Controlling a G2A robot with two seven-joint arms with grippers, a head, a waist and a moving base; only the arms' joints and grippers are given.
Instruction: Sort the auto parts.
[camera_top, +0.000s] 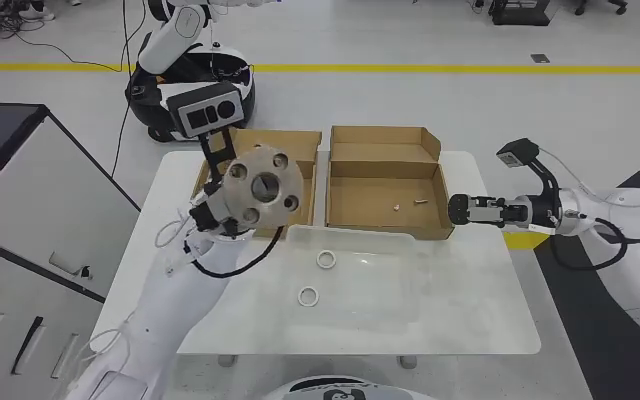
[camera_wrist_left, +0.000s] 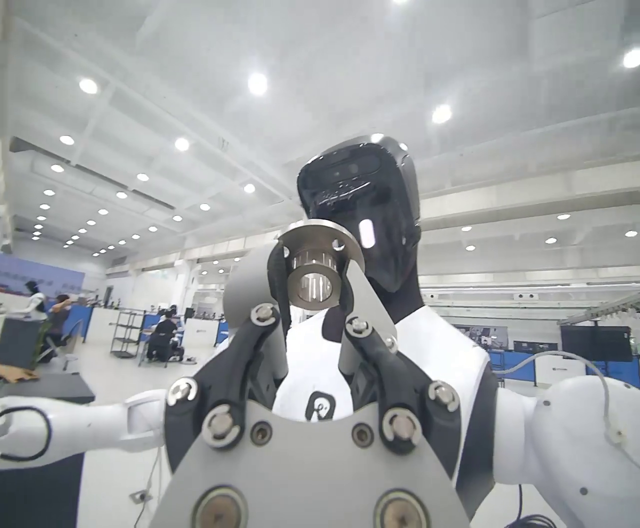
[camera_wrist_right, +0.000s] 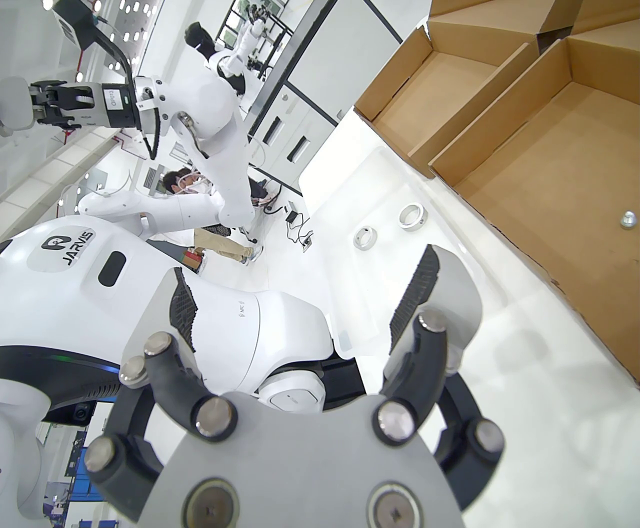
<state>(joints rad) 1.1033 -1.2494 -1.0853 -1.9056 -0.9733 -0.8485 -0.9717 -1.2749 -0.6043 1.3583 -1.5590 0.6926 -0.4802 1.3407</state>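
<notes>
- Left gripper (camera_wrist_left: 312, 280): fingers (camera_wrist_left: 361, 287) clamped on the sleeve of the hub (camera_wrist_left: 320, 232); hub held high above the table (camera_top: 470, 300), over the left box (camera_top: 295, 150).
- Hub axis: in line with the fingers; holed flange beyond the fingertips, face up toward the top camera; sleeve bore open back toward the wrist.
- Right gripper (camera_wrist_right: 305, 300): fingers (camera_wrist_right: 425, 285) spread wide, nothing between them; beside the right wall of the right box (camera_top: 370, 200).
- Beyond the right fingertips: clear tray (camera_top: 375, 290) holding a ring (camera_wrist_right: 364, 236) and a second ring (camera_wrist_right: 412, 216), apart from each other; to one side of the fingers, the right box, with a small metal part (camera_wrist_right: 627, 219) on its floor.
- In the way: from above, the raised flange hides much of the left box.
- Open room: bare table between the tray and the table's right edge, under the right fingers; both boxes open-topped, side by side, a narrow gap between them.
</notes>
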